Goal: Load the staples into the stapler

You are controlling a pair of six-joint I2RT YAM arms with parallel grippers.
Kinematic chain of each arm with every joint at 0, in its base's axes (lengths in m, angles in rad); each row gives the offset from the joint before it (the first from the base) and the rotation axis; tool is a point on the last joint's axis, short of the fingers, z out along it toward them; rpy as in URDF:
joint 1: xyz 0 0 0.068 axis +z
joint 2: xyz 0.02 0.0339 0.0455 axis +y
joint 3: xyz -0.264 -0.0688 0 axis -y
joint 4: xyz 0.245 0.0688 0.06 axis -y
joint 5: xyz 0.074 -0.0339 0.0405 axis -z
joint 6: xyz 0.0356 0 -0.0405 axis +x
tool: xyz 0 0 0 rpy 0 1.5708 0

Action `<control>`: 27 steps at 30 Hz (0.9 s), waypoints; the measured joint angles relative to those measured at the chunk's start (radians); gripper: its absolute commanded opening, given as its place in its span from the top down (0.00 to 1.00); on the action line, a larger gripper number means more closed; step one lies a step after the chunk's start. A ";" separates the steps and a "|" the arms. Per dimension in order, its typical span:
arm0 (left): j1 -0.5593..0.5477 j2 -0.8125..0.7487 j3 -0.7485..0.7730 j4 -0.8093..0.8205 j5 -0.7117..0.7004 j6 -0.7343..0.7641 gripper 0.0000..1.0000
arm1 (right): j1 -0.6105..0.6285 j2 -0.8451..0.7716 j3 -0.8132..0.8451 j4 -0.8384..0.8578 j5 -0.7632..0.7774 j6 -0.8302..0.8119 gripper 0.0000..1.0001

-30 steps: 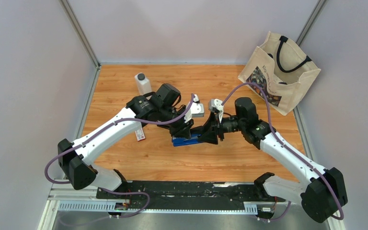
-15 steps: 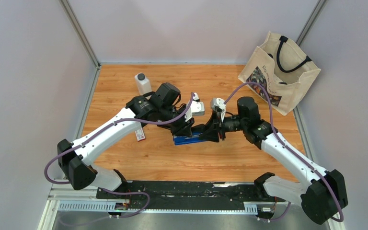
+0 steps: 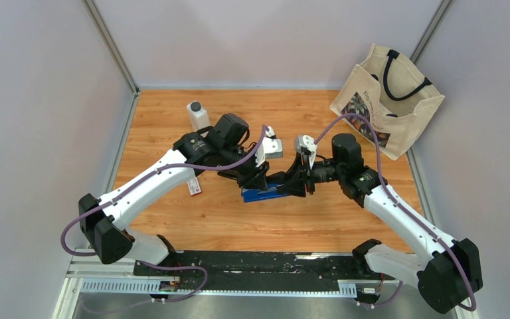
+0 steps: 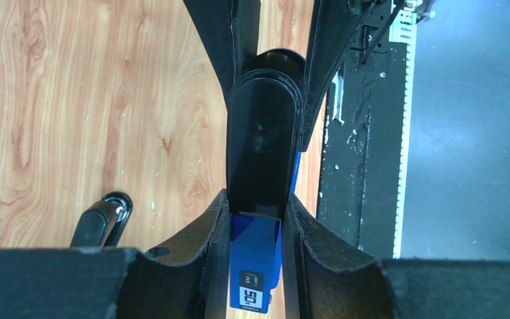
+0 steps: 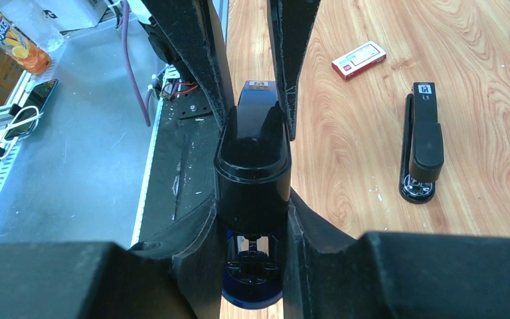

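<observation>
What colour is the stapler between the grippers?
A blue plastic stapler, black top; clearest in left wrist view.

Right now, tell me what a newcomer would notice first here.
In the middle, the left gripper and right gripper clamp one blue-and-black stapler from opposite ends. A red-and-white staples box lies beside the left arm, and a beige tote bag stands at the far right.

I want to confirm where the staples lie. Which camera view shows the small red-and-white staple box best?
The right wrist view: the small flat red-and-white cardboard staple box lies whole and uncovered on the wooden table. The top external view shows it tiny, right beside the left arm. The left wrist view does not show it.
</observation>
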 measured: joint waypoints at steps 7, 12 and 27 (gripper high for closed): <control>0.004 0.001 0.000 -0.001 0.038 -0.003 0.70 | -0.003 -0.014 0.000 -0.009 -0.021 -0.013 1.00; 0.005 0.022 0.012 -0.008 0.055 -0.003 0.68 | -0.011 -0.016 0.000 -0.031 -0.031 -0.031 1.00; -0.007 0.124 0.062 0.004 0.074 -0.043 0.55 | -0.061 -0.011 -0.005 -0.069 -0.027 -0.055 1.00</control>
